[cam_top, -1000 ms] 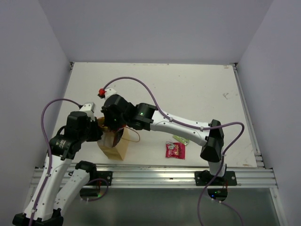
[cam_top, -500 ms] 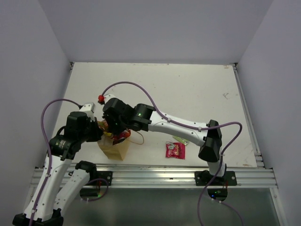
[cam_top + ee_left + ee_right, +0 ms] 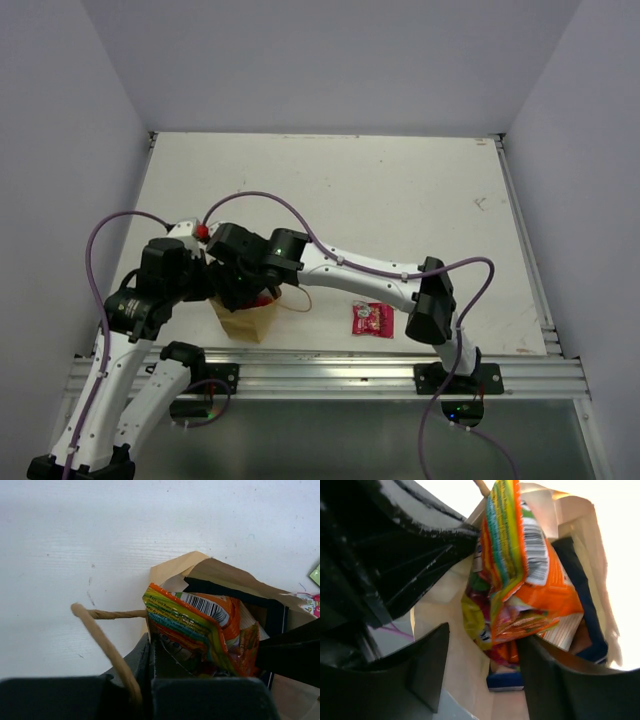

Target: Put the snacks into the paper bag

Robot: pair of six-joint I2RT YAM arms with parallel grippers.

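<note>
White tabletop [image 3: 400,190], grey walls around it. Right arm stretched low across to the left, wrist tipped down. Right gripper [image 3: 482,635] sits over the mouth of the paper bag [image 3: 240,322], jaws spread wide. Orange candy bag [image 3: 520,555] sits in the mouth just past them, blue crisp bag [image 3: 587,615] behind it. Left arm folded at the elbow; left gripper [image 3: 152,652], as far as I can see, is pinched on the bag's near rim. Pink packet [image 3: 371,320] lies on the table, well right of the bag.
</note>
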